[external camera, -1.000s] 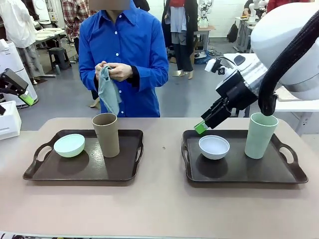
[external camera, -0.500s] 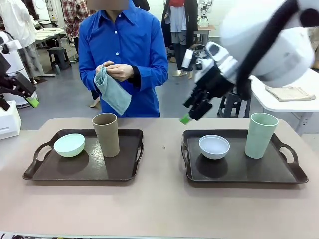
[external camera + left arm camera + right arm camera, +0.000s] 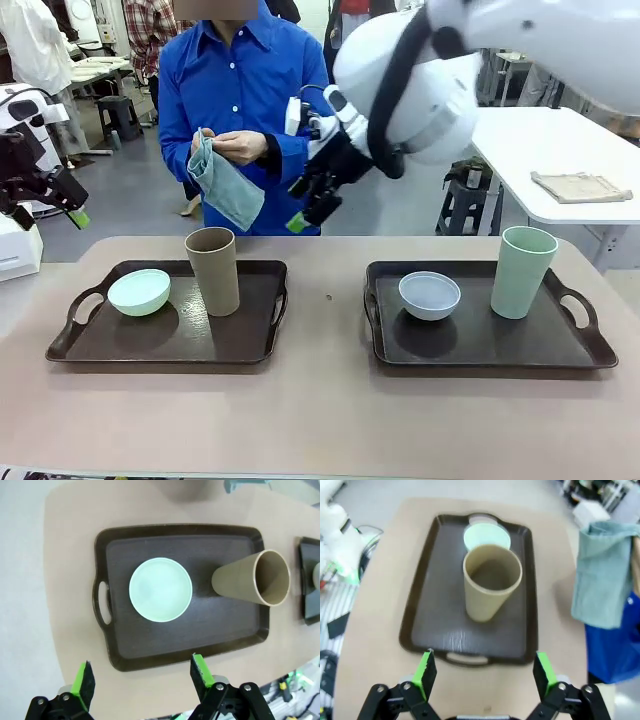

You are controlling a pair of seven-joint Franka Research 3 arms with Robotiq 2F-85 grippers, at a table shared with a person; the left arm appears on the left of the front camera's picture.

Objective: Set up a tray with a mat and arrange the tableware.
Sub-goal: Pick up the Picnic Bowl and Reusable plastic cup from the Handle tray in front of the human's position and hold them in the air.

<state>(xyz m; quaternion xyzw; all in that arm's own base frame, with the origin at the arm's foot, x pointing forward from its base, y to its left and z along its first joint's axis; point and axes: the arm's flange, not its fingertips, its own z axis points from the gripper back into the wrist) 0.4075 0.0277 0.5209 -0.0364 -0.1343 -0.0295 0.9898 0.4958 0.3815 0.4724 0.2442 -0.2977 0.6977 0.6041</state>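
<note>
1. The left tool (image 3: 140, 667) is cut off below its fingers at 6 o'clock in its wrist view. In the front view it is dark and hard to make out.
2. Left tool: spread wide, empty, raised off the bench (image 3: 320, 420) at 9 o'clock.
3. Left tray (image 3: 265, 345): mint green bowl (image 3: 139, 291) at 9 o'clock of the brown cup (image 3: 213, 270).
4. Right tool (image 3: 483, 662): wide, empty, near the person's teal cloth (image 3: 228, 190).
5. Right tray (image 3: 480, 358): pale blue-white bowl (image 3: 430, 294) at 9 o'clock of the pale green cup (image 3: 522, 270).
6. The right arm stretches in from 3 o'clock across the middle.

A robotics lab, by the look of it: a bare grey floor (image 3: 130, 205); white worktables (image 3: 560, 160) spaced about (one bearing a folded cloth (image 3: 580, 186)); a dark stool (image 3: 118, 112); a big white robot arm (image 3: 420, 80) over a beige table (image 3: 320, 420); people (image 3: 150, 30) standing farther back.
</note>
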